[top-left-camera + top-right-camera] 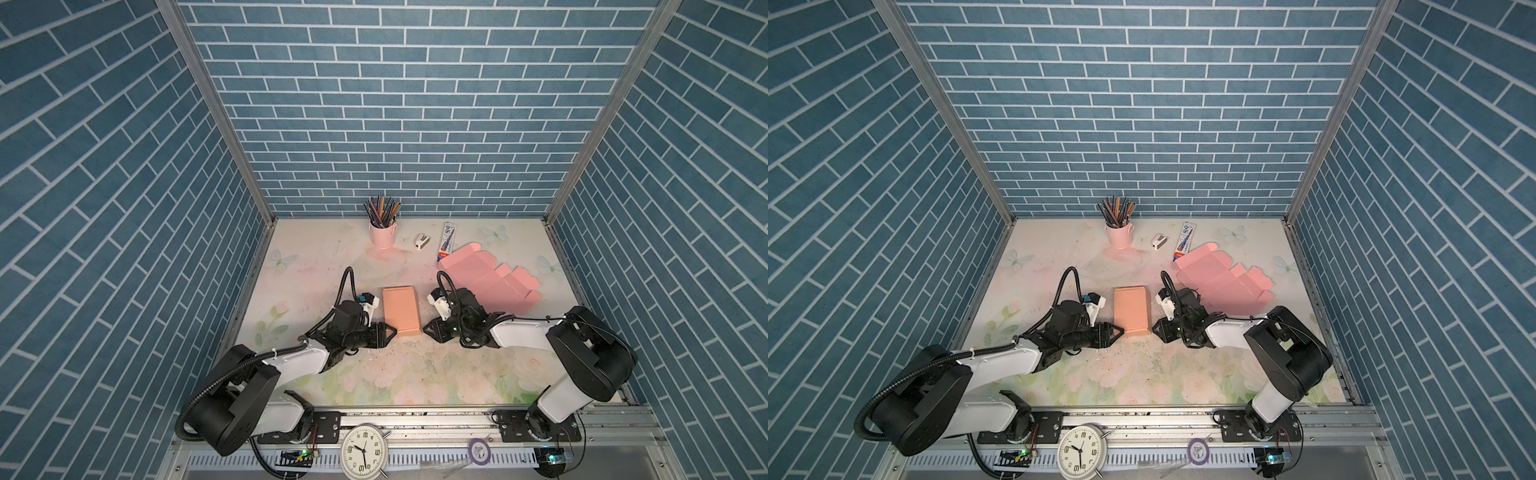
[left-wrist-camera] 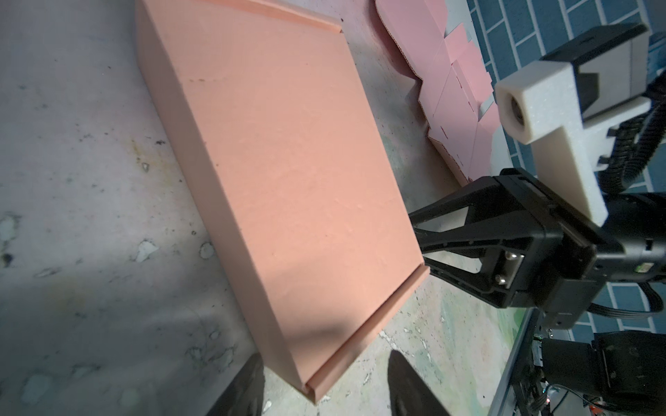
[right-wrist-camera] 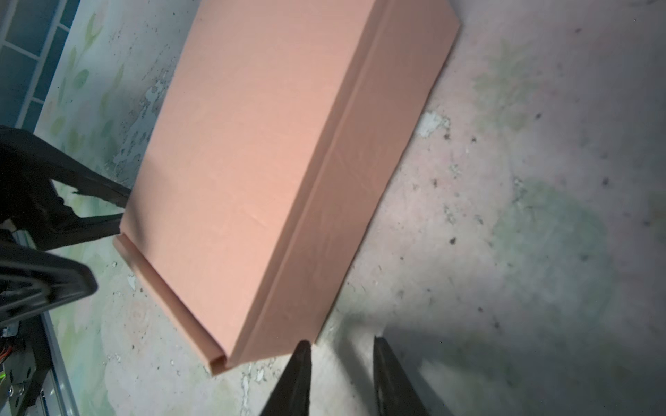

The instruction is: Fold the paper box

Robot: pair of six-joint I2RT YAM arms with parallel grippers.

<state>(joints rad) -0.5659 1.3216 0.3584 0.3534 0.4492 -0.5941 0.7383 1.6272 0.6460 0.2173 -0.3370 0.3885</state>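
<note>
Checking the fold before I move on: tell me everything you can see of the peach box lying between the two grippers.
The peach box is a closed, flat, matte rectangle, seemingly paperboard, lying flat on the table, its long side running away from the robot. A narrow lip sticks out at each short end. The open left gripper and open right gripper flank its near corners, both empty; contact cannot be told.

The closed paper box (image 3: 252, 162) lies flat on the table (image 3: 504, 216), right end effector (image 3: 340, 345) parted, empty, beside its corner.
</note>
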